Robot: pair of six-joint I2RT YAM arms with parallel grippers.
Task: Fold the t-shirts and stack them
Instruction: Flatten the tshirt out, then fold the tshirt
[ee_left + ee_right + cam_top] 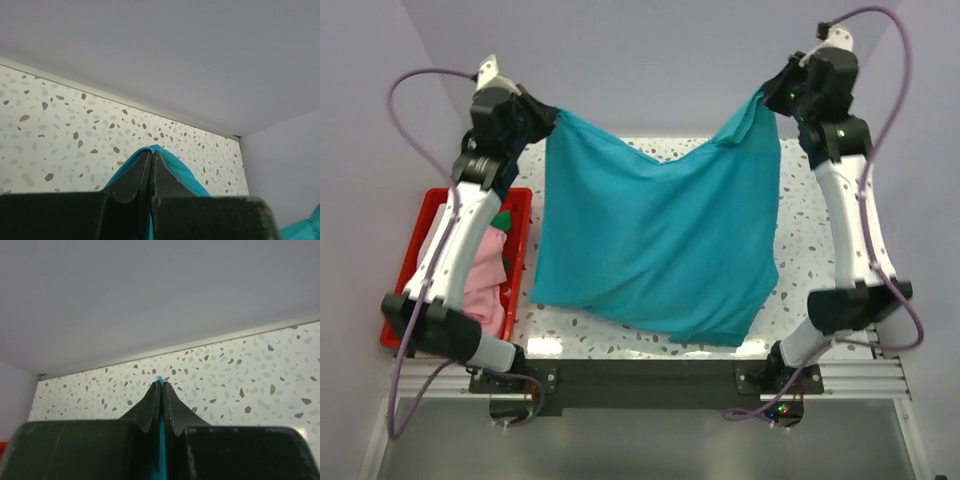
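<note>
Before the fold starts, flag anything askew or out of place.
The teal t-shirt hangs crooked: its top edge sags in a V between the left tool and right tool, and its bottom hem slants, lower on the right.

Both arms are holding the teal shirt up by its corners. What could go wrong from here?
1. The right gripper pinches only a thin sliver of the teal t-shirt at its fingertips; the cloth could slip out.
2. The shirt sags in the middle and its lower hem hangs uneven, so it may land creased.
3. That hem is close to the table's near edge and might drape over it.
</note>
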